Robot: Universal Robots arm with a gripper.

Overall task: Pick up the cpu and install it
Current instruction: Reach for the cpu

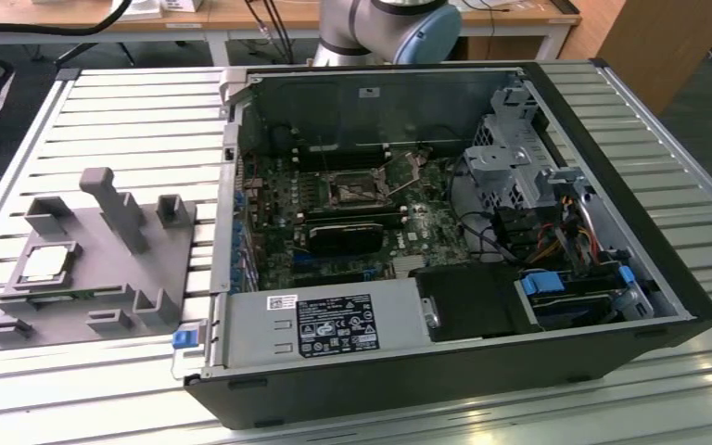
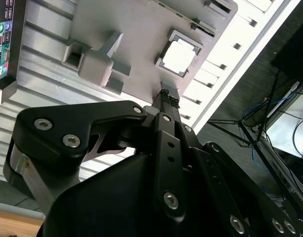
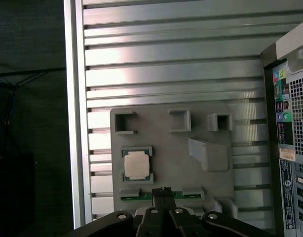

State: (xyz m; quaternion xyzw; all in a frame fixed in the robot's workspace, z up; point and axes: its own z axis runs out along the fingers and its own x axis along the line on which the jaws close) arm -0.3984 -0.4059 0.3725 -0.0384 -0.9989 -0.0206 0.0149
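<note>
The cpu lies in a recess on the tray, which sits on the slatted surface at the exterior view's left of the open computer case, the motherboard socket inside it.

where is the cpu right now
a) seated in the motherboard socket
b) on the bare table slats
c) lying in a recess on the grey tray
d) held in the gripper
c: the cpu lies flat in a recess of the grey tray, outside the open computer case, and the gripper is apart from it.
</note>
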